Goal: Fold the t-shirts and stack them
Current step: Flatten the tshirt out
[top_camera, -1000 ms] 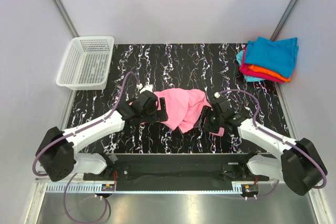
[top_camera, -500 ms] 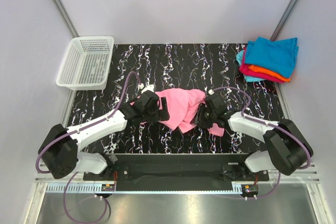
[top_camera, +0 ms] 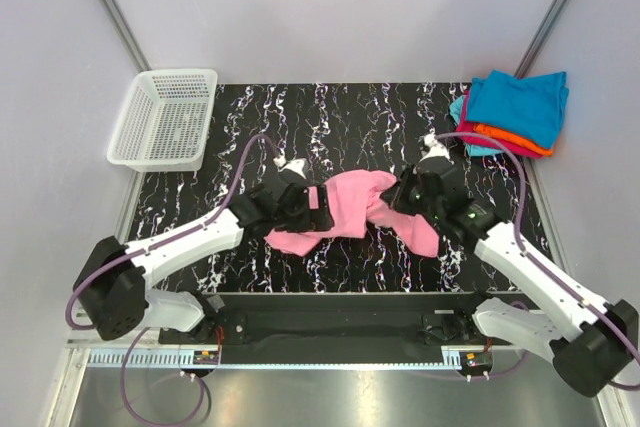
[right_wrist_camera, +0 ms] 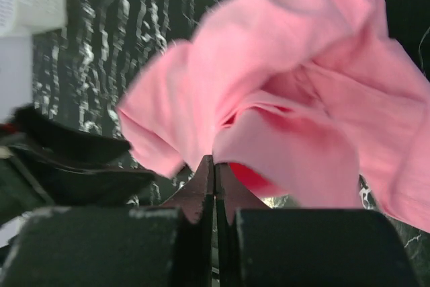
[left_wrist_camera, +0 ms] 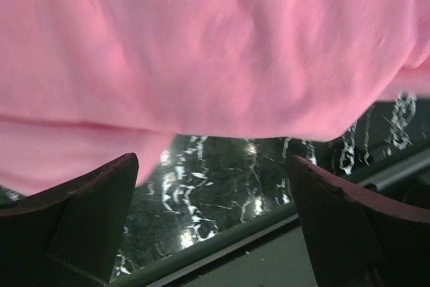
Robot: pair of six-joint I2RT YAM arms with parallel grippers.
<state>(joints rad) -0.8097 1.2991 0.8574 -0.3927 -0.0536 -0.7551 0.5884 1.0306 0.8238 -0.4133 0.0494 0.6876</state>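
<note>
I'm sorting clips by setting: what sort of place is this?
Probably a robot test cell, not a home: plain pale walls and metal corner posts enclose a black white-veined tabletop, with a white left arm and right arm bolted at its near edge.

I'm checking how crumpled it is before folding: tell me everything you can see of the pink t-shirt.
The pink t-shirt is plain bright pink soft cloth, bunched and creased, not folded, lying mid-table on the black marbled table. The right gripper is shut, pinching a fold at its right side; the left gripper stands open at its left edge. No label shows.
</note>
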